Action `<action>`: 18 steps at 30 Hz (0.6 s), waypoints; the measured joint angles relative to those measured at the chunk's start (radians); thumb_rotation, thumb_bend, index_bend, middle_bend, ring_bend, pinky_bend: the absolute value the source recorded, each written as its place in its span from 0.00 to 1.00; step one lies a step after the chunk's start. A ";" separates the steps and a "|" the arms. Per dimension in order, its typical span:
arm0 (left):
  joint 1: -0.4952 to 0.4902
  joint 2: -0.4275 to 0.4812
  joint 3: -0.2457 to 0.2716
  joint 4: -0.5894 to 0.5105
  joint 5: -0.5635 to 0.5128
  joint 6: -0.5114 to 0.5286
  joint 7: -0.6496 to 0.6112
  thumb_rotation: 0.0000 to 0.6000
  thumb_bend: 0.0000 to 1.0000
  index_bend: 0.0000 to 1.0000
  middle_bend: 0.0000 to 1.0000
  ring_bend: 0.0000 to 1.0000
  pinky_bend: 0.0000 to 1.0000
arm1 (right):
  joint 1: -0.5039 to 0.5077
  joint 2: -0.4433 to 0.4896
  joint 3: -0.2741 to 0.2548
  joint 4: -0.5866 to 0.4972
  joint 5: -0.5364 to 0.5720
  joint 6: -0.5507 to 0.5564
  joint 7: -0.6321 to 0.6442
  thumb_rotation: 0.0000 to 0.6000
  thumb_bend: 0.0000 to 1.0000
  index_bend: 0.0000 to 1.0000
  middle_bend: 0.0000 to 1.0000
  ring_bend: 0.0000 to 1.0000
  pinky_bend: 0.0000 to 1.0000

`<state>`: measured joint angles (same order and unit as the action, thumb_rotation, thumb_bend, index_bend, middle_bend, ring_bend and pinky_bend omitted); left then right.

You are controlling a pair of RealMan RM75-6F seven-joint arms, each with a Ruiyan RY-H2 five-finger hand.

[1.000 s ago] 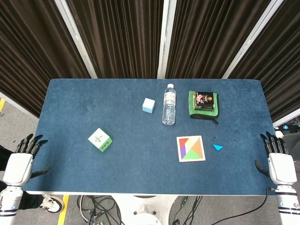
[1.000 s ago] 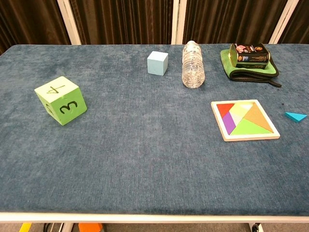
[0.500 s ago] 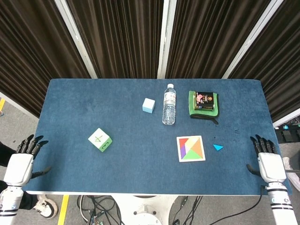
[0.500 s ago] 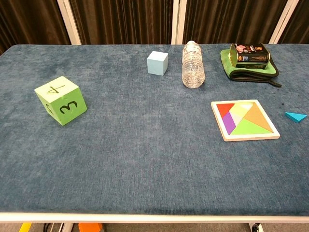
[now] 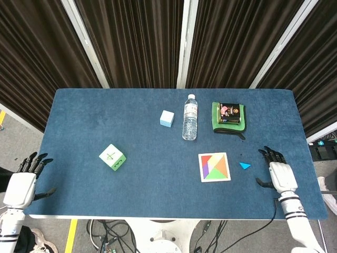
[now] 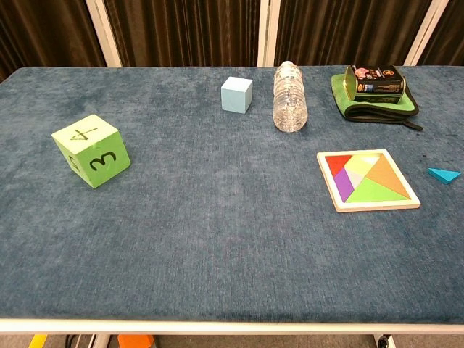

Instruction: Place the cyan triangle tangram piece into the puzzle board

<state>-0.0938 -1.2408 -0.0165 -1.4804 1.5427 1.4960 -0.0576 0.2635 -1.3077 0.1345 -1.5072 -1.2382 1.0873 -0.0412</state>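
- Right hand (image 5: 279,174) has moved in from beyond the table's right edge since the earlier frames; now over the cloth, near the cyan triangle (image 5: 245,165), not touching it. Fingers apart, empty.
- Left hand (image 5: 22,184) off the table's left edge, barely shifted; fingers apart, empty.
- Green die (image 6: 91,151) reads "4" on top, "3" on front. Tin (image 6: 375,83) label too small to read.
- Cyan triangle lies flat just right of the puzzle board (image 5: 214,167); long axis left-right, sharp tip pointing right in chest view.
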 measured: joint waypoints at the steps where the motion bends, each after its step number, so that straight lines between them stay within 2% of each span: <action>1: 0.000 0.000 0.000 0.001 0.000 -0.001 -0.002 1.00 0.00 0.22 0.12 0.01 0.13 | 0.006 -0.006 0.001 0.003 0.008 -0.009 -0.003 1.00 0.13 0.13 0.00 0.00 0.00; 8: -0.001 0.002 0.001 0.004 0.003 -0.001 -0.006 1.00 0.00 0.22 0.12 0.01 0.13 | 0.039 -0.051 0.007 0.024 0.064 -0.045 -0.055 1.00 0.13 0.16 0.00 0.00 0.00; 18: -0.001 0.001 0.002 0.011 -0.003 -0.006 -0.017 1.00 0.00 0.22 0.12 0.01 0.13 | 0.070 -0.092 0.028 0.016 0.153 -0.038 -0.155 1.00 0.16 0.30 0.00 0.00 0.00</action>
<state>-0.0947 -1.2398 -0.0148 -1.4691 1.5398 1.4898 -0.0749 0.3330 -1.3995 0.1625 -1.4916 -1.0849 1.0490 -0.1960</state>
